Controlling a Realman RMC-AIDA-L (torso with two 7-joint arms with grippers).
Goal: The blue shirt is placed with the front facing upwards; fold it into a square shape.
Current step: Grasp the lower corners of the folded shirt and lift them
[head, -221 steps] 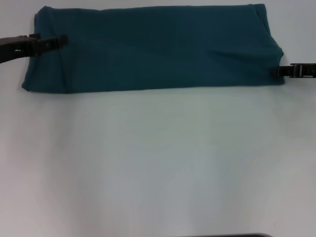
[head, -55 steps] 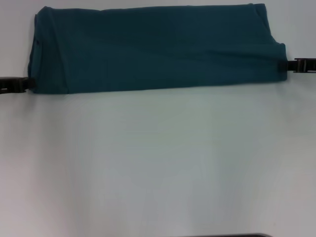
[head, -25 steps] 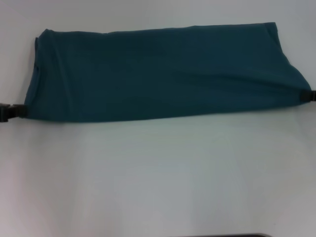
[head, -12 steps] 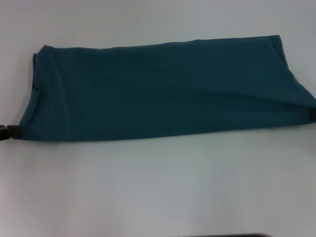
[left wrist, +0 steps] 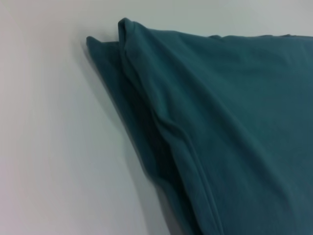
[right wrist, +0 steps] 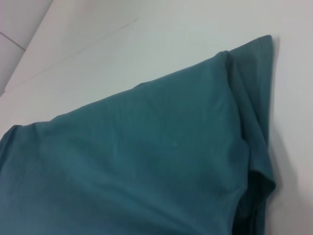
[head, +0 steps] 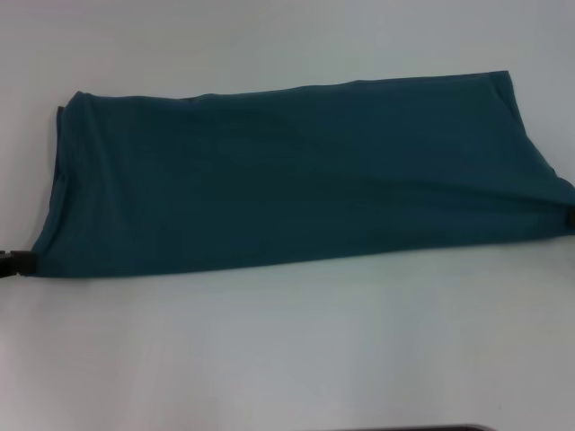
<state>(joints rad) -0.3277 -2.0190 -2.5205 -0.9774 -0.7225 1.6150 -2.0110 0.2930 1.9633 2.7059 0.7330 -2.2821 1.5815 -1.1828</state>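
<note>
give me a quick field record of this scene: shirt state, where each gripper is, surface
shirt: the blue shirt lies as a long folded band, plain side up, no print showing
left gripper: left gripper at the band's near left corner, mostly out of frame
right gripper: right gripper at the near right corner, barely in view
grip: left holds the shirt, cannot tell for right
surface: white table
fold to square: not yet done

I saw a plain white worktop [head: 287, 350] carrying one thing: the blue shirt [head: 296, 175], folded into a long band lying flat across its far half, plain side up, layered edges showing at both ends.
</note>
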